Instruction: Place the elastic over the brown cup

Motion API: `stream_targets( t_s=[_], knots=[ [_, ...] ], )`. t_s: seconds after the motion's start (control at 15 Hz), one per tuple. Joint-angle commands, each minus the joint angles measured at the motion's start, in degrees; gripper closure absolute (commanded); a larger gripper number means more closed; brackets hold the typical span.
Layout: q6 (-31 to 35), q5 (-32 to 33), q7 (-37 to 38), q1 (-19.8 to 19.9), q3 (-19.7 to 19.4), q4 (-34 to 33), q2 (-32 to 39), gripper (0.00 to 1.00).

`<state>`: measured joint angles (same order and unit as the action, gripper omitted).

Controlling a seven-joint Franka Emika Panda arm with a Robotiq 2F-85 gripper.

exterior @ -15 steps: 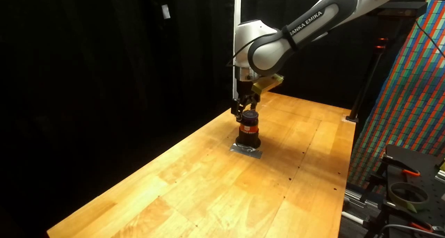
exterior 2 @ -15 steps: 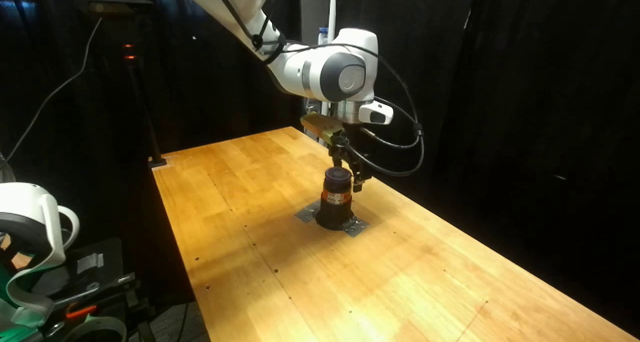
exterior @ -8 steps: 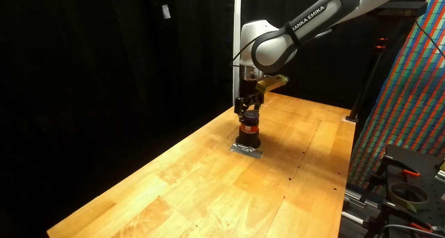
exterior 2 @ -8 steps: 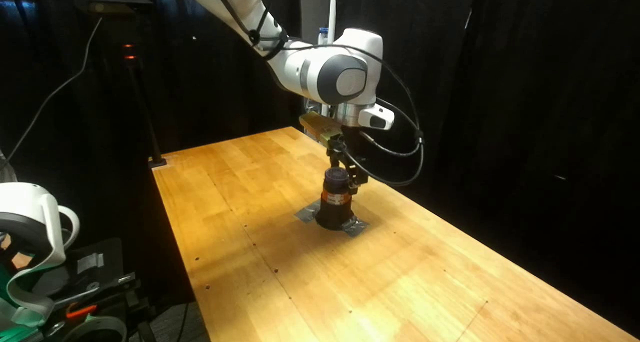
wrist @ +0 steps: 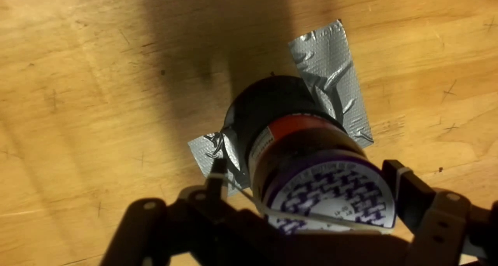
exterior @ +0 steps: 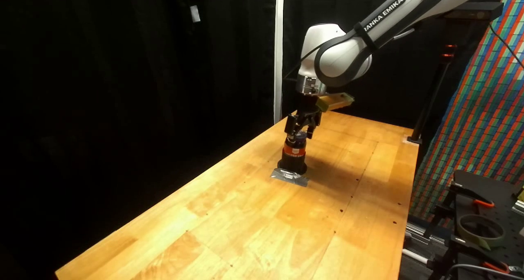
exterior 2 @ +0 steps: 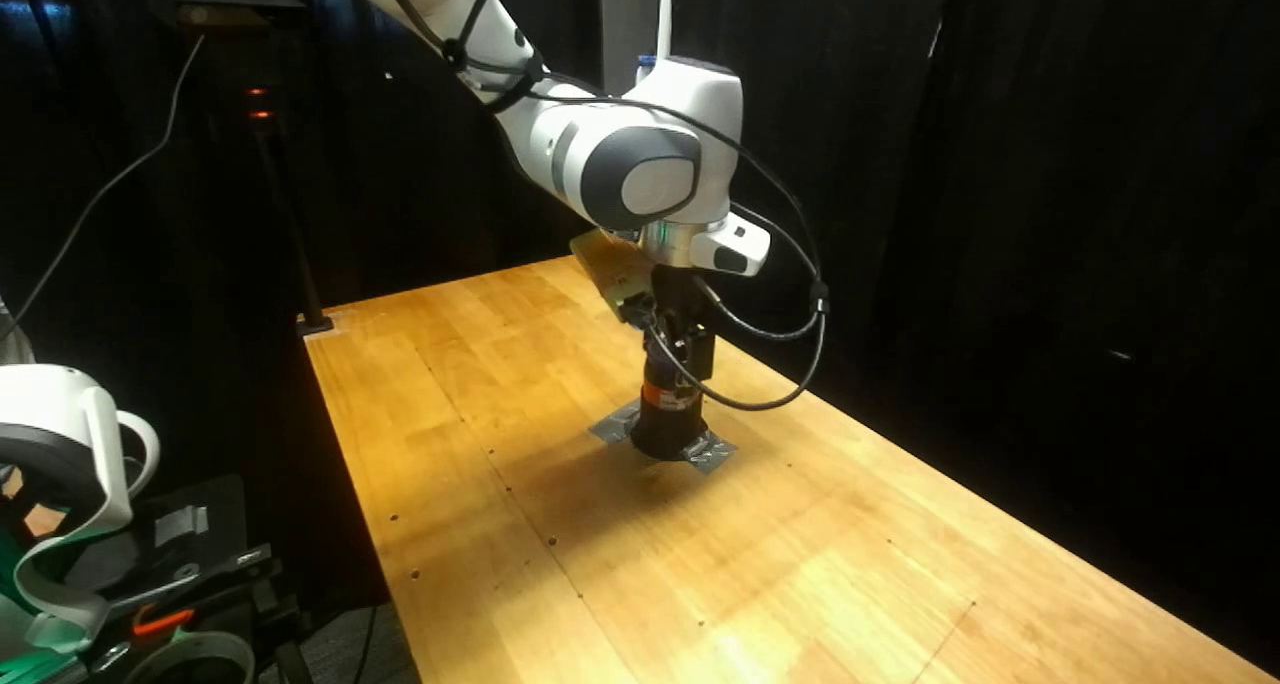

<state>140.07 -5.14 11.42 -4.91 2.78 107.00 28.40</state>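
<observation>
Tool sits low over the brown cup, its fingers spread well apart, one each side of the cup's lid. At the right in the wrist view a fingertip is right by the lid's edge, can't tell if it's touching. The left one's clearly off the lid.

The elastic is a thin pale band, looped around that left finger and running across the lid toward the right. There's a pale bit round the right finger too, so it looks stretched between the two. Whether it's resting on the lid or just above it, can't tell from these.

Cup's upright in a black base, with silver tape on two sides sticking it to the wooden table. It's got an orange label, and the lid has a purple rim with purple and white print.

Arm comes in from above with a yellowish box at the wrist, and in an exterior view a black cable loops down in front of the cup. Beside the table, a roll of tape sits on a dark bench.
</observation>
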Motion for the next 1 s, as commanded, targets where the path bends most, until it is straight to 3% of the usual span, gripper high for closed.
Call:
stream_targets(
  t_s=[0.0,0.6,0.67,0.73,0.93],
  knots=[
    [4.3,-2.9,-4.0,1.6,1.4,9.3,-5.4,0.00],
    [13.9,-8.2,-9.0,3.2,4.0,20.9,-11.9,0.00],
    [17.3,-9.3,-8.8,3.1,4.4,22.2,-12.0,0.25],
    [20.2,-10.2,-8.7,2.9,4.8,23.5,-12.3,0.26],
    [34.1,-12.3,-8.0,2.6,6.7,29.0,-13.0,0.49]
  ],
)
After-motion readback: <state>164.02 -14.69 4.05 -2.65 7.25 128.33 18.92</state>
